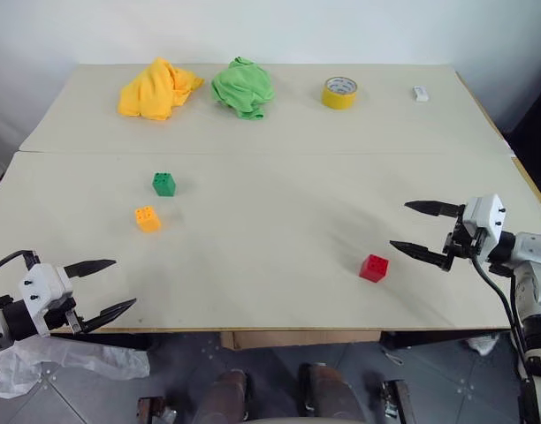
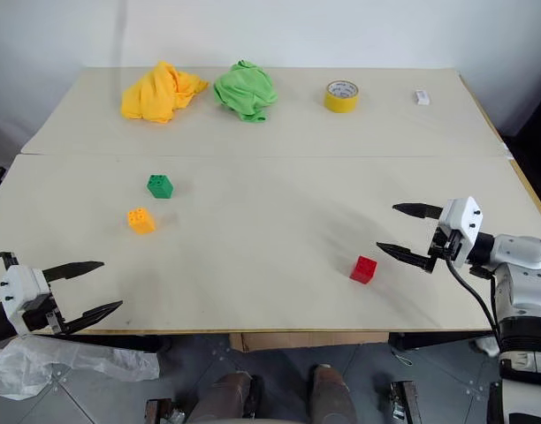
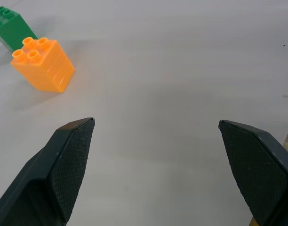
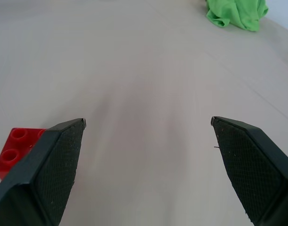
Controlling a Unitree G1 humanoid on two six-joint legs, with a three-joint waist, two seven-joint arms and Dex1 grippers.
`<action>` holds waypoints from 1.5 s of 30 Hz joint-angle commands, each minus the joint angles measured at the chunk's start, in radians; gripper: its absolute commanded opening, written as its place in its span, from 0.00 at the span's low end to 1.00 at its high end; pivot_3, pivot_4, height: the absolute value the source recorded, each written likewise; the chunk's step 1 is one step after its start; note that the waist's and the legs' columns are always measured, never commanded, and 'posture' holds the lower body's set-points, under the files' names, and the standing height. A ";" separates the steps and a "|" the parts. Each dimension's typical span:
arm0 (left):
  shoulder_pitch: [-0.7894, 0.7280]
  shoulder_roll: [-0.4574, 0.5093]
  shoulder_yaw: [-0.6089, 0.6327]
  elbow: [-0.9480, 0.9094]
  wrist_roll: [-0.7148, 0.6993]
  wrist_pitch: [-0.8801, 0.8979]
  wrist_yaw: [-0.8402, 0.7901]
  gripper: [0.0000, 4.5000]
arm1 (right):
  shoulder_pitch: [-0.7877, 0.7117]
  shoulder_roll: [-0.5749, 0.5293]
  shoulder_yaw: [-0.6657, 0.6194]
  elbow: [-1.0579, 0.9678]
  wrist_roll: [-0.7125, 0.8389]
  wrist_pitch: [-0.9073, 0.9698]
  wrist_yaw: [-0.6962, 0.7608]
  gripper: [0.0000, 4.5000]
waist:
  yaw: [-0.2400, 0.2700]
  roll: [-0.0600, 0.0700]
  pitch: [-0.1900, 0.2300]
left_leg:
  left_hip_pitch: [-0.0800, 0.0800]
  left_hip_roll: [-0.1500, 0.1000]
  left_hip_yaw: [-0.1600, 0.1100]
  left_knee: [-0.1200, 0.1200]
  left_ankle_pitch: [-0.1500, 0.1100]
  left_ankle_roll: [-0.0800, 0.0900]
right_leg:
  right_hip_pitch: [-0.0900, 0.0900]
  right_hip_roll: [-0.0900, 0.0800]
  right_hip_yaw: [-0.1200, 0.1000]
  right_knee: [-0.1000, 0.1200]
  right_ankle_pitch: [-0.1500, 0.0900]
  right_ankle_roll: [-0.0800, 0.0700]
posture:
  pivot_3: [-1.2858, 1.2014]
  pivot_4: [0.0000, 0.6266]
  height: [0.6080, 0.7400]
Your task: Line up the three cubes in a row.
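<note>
Our left gripper [image 1: 114, 285] at near table edge, jaws wide apart, holding nothing. Orange-yellow cube [image 1: 148, 218] ahead of it, green cube [image 1: 163, 184] just beyond, two near each other but apart. Red cube [image 1: 373, 268] well apart, toward right. Our right gripper [image 1: 411, 228] just beside red cube, jaws fully spread, empty. We judge: bring red over to left pair. Descend centred over cube, close on flat sides, keep studs up.

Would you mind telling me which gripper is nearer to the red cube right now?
The right gripper, open, beside the red cube. The left gripper, also open, sits far across the table near its front edge.
</note>
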 commanded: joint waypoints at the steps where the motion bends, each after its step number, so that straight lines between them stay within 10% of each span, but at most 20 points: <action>1: -0.013 0.000 0.038 -0.042 -0.036 -0.002 0.014 1.00 | -0.008 -0.001 -0.014 0.008 0.008 -0.030 0.016 1.00 | 0.002 0.000 0.000 | 0.000 0.000 0.000 0.000 0.000 0.000 | 0.000 0.000 0.000 0.000 0.000 0.000 | 0.52 0.24 1.00; 8: -0.052 0.018 0.030 -0.199 -0.184 0.212 0.021 1.00 | 0.001 -0.035 -0.071 0.025 0.023 -0.049 -0.011 1.00 | 0.000 0.000 0.000 | 0.000 0.000 0.000 0.000 0.000 0.000 | 0.000 0.000 0.000 0.000 0.000 0.000 | 0.52 0.24 1.00; 20: -0.467 -0.081 -0.367 -0.333 -0.174 0.362 -0.013 1.00 | 0.286 -0.223 -0.263 0.137 0.013 -0.122 0.016 1.00 | 0.016 0.002 0.000 | 0.000 -0.001 0.000 0.001 0.000 0.000 | 0.002 0.001 -0.002 0.003 0.000 0.000 | 0.52 0.24 1.00; 32: -0.446 -0.176 -0.419 -0.292 -0.104 0.295 0.004 1.00 | 0.218 -0.253 0.079 -0.491 0.003 0.352 0.011 1.00 | -0.008 0.002 -0.001 | 0.002 0.003 0.000 0.003 0.001 -0.003 | 0.002 0.004 0.000 0.003 0.000 0.000 | 0.52 0.24 1.00; 45: -0.359 -0.170 -0.398 -0.403 -0.112 0.341 0.061 1.00 | 0.145 -0.201 0.252 -0.517 -0.119 0.468 -0.074 0.96 | 0.029 0.002 0.000 | -0.001 0.000 -0.002 0.004 0.000 -0.001 | 0.001 0.001 -0.001 0.000 0.000 0.000 | 0.52 0.24 1.00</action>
